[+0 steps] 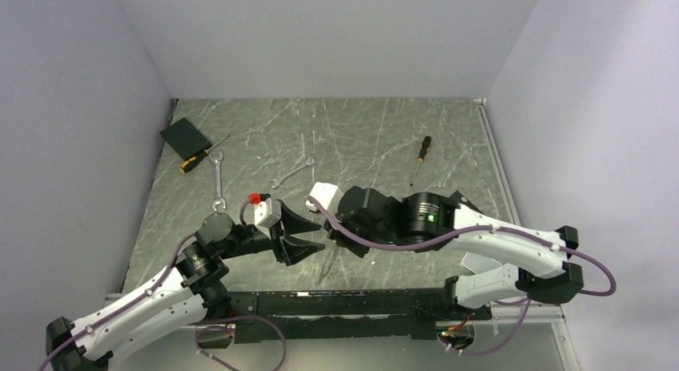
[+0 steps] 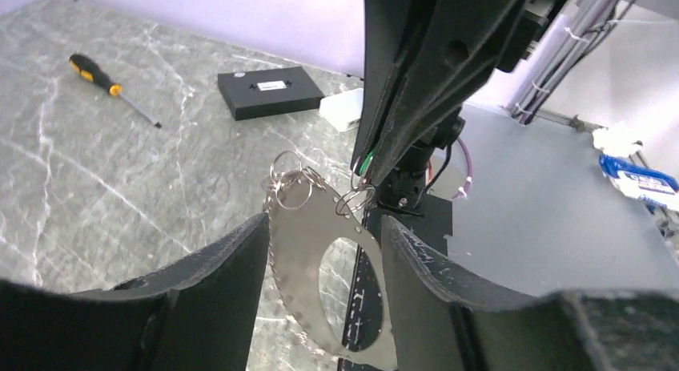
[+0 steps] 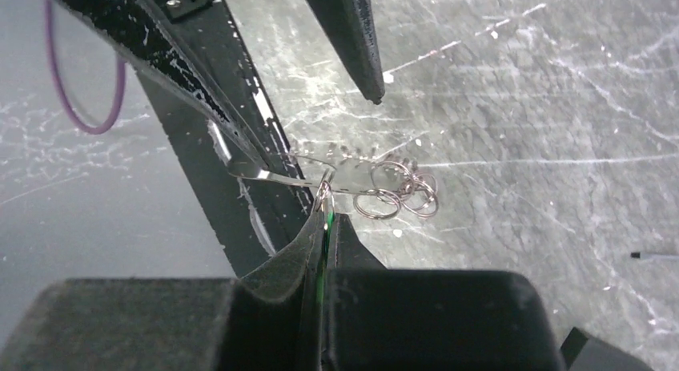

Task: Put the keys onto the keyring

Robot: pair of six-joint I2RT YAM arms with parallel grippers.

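The right gripper (image 3: pixel 326 219) is pinched tight on the green key (image 2: pixel 365 163), of which only a thin bright green sliver shows between the two black pads. Just below those tips hangs one small wire ring (image 2: pixel 356 199); whether the key is already threaded through it I cannot tell. That ring sits at the upper corner of the keyring (image 2: pixel 298 255), here a flat silvery plate with a toothed edge and an oval hole. A bunch of split rings (image 2: pixel 290 183) clusters at its other upper corner. The plate is held up off the table (image 1: pixel 360 139), just beyond the fingertips of the left gripper (image 2: pixel 324 220), which are spread wide. Its toothed edge runs right against one finger (image 2: pixel 216 291) in the left wrist view, and its plain edge comes very near the other. In the right wrist view one fingertip stands apart from the plate, and the left gripper does not clamp it. The two grippers meet tip to tip above the near middle of the marbled table. Farther back lie a screwdriver (image 1: pixel 421 152) with an orange and black handle, two silver wrenches (image 1: pixel 218 179) (image 1: pixel 293 172), and a black box (image 1: pixel 185 135) at the far left
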